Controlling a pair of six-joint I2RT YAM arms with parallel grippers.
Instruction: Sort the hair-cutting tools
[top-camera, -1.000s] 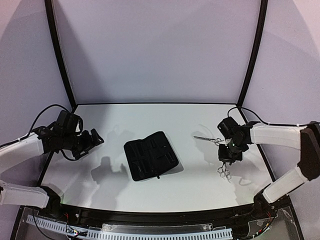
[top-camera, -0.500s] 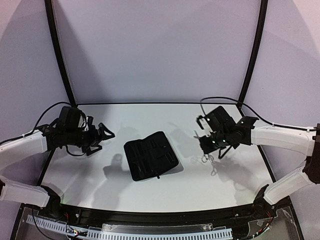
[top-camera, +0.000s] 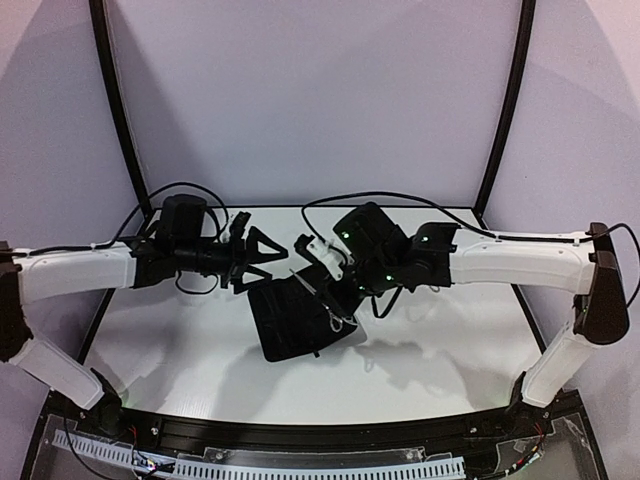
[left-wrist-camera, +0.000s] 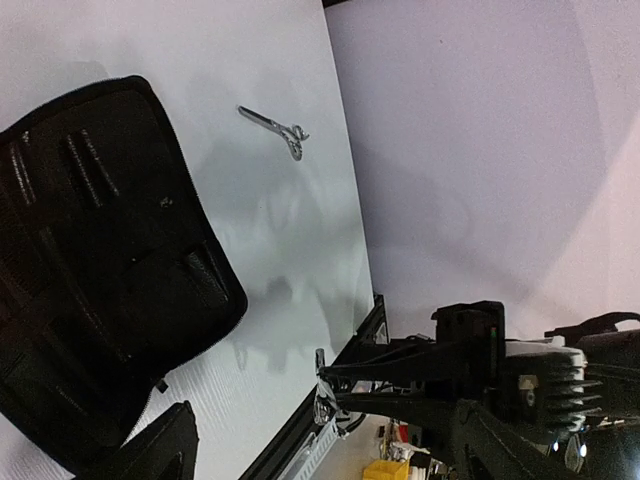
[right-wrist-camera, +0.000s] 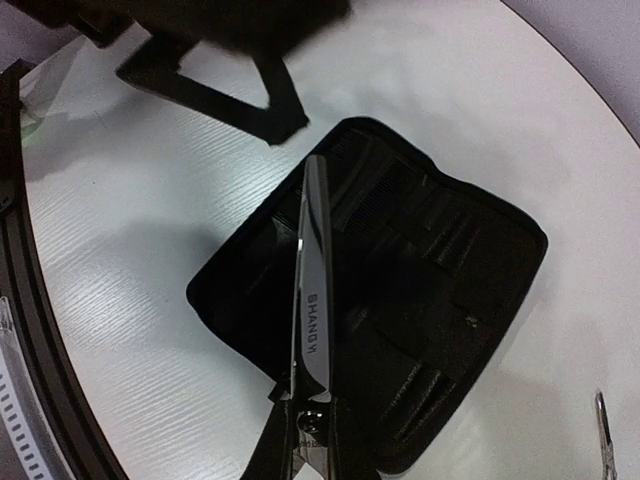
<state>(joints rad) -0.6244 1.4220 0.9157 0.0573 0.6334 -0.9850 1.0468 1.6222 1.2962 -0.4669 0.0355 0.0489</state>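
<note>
White counter (top-camera: 440, 350) is lying below in the overhead view. My right jaws are carrying silver scissors (top-camera: 320, 298) over the open black zip case (top-camera: 285, 335), and my left jaws are hanging wide and empty just beside, so the arms are risking a knock. Left wrist: nothing is sitting between those spread jaws, and second scissors (left-wrist-camera: 275, 130) are lying apart from the case. Right wrist: jaws are pinching nearly shut at the pivot, and the blade is risking slipping or snagging a pocket.
</note>
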